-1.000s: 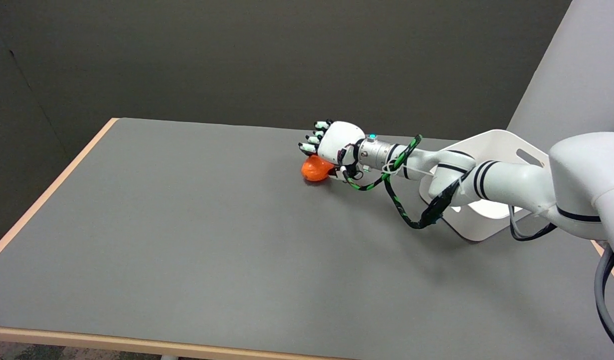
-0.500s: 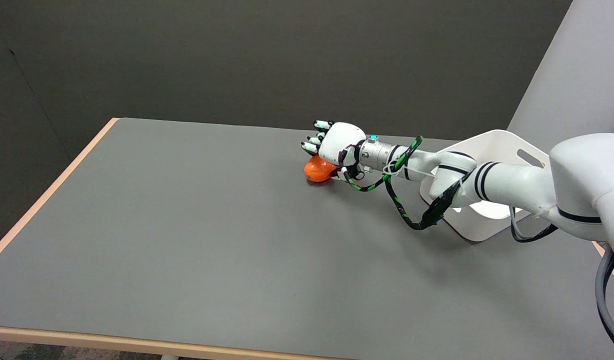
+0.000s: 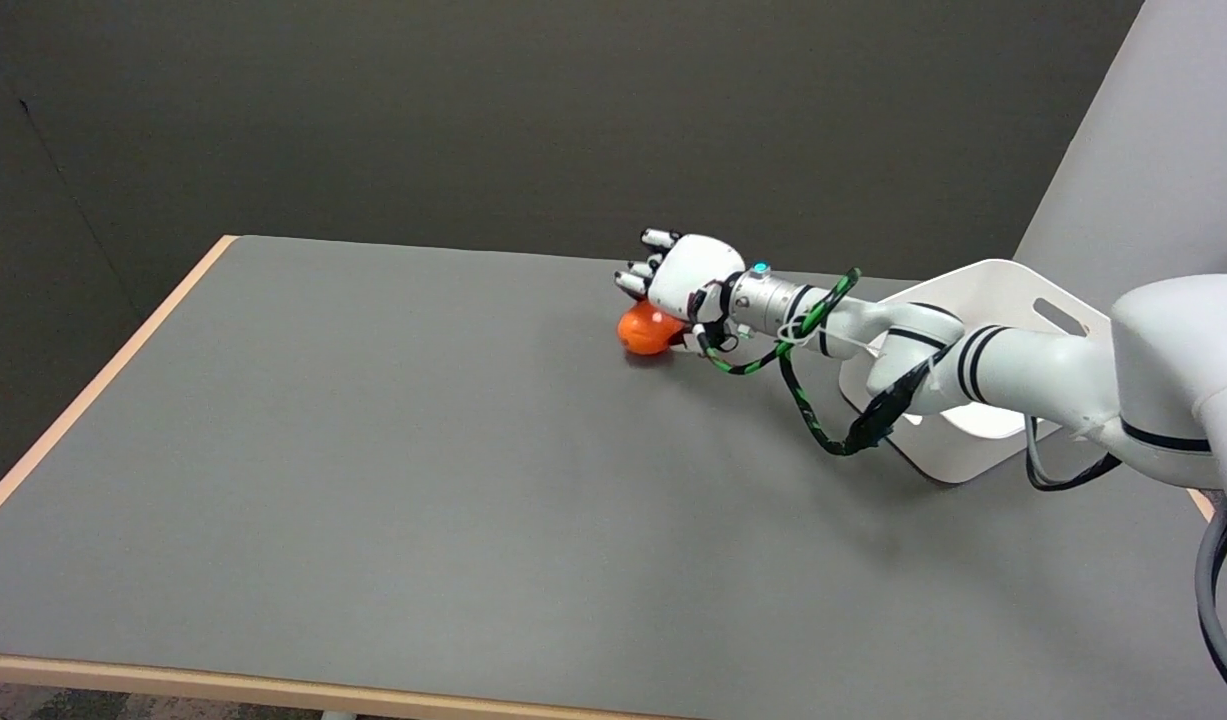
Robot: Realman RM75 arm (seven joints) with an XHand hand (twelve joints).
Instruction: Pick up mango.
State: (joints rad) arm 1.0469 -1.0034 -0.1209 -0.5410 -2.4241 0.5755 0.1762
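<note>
Head view: mango (image 3: 644,331) right of frame centre on the grey table (image 3: 373,480), nudged slightly right over the last second. Right hand (image 3: 685,280) followed and sits on top, fingers draped over it; cannot tell if clamped. White basket (image 3: 983,420) further right, clear of the lift path.

The mango (image 3: 645,331) is bright orange. Over it, the right hand (image 3: 685,276) is white with black fingertips. The arm (image 3: 983,365) is white with black bands, trailed by a green-and-black braided cable (image 3: 808,415). The table (image 3: 393,480) is grey, edged in pale wood. At right, a white basket (image 3: 983,300).
</note>
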